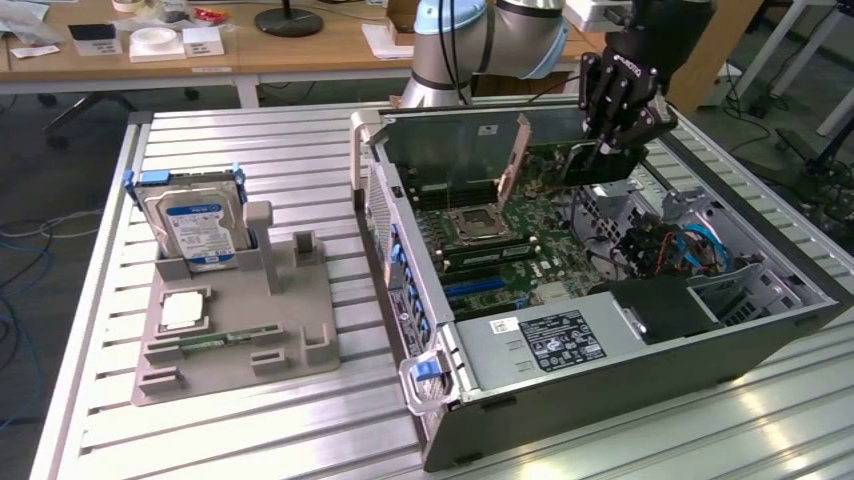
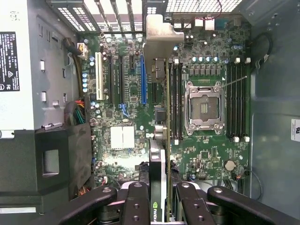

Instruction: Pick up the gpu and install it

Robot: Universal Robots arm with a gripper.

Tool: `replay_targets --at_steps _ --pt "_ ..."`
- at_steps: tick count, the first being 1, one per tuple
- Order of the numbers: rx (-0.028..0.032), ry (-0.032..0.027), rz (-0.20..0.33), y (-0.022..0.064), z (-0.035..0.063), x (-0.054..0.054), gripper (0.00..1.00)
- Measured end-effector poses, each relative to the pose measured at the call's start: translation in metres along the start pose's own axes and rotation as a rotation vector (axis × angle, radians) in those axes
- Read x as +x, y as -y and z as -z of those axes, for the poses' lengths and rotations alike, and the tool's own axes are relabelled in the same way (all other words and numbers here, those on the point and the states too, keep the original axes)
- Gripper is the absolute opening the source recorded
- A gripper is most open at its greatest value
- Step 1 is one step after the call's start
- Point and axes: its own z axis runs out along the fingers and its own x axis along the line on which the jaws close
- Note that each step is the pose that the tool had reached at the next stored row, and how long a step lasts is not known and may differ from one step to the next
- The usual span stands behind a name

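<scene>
My claw (image 1: 617, 140) was clenched on the gpu (image 1: 597, 165), which hung edge-down beneath it over the motherboard (image 1: 534, 215). I judged it should stay upright, squared to the blue slot (image 2: 143, 79). I counted one gpu, one hard drive (image 1: 198, 228) and one memory stick (image 1: 227, 338), both well away.

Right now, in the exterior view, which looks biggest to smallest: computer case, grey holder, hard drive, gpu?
1. computer case
2. grey holder
3. hard drive and gpu: look alike, gpu partly hidden, so unranked.
</scene>
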Motion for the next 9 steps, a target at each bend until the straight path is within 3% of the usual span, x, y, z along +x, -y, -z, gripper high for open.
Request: replay_targets --at_steps 9 --pt "0.0000 -0.0001 0.000 -0.0018 -0.0103 0.000 0.27"
